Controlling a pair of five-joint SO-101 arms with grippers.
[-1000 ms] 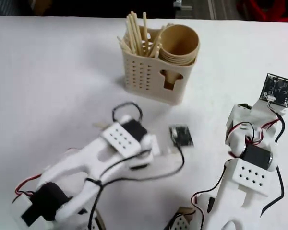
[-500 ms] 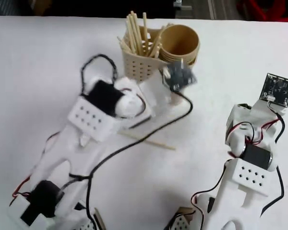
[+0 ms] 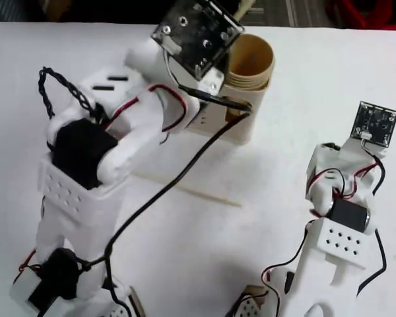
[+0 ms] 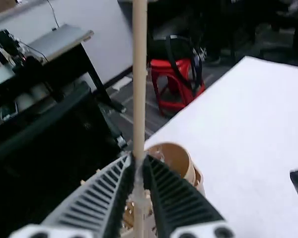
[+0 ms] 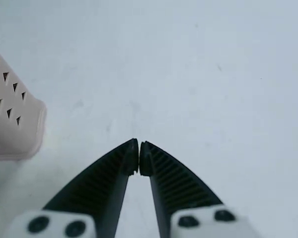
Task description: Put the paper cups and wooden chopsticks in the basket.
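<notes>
Chopstick (image 4: 139, 74) clamped in left gripper (image 4: 138, 161), raised over basket (image 3: 232, 127), beside stacked paper cups (image 3: 253, 58) already inside. Second chopstick (image 3: 193, 192) lies loose on table (image 3: 330, 86) near basket. Right gripper (image 5: 138, 152) pinched closed, empty, low over table. Risk: released off-line, the stick lands in the cup or catches the rim and falls out. Left arm hides basket's chopstick side.

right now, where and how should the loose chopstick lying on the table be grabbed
Probably the bare half of the chopstick nearer the right gripper, coming straight down from above with jaws across its width. It lies flat and thin on the table, so nothing gets under it from the side, and its other end lies close by the left arm.
</notes>
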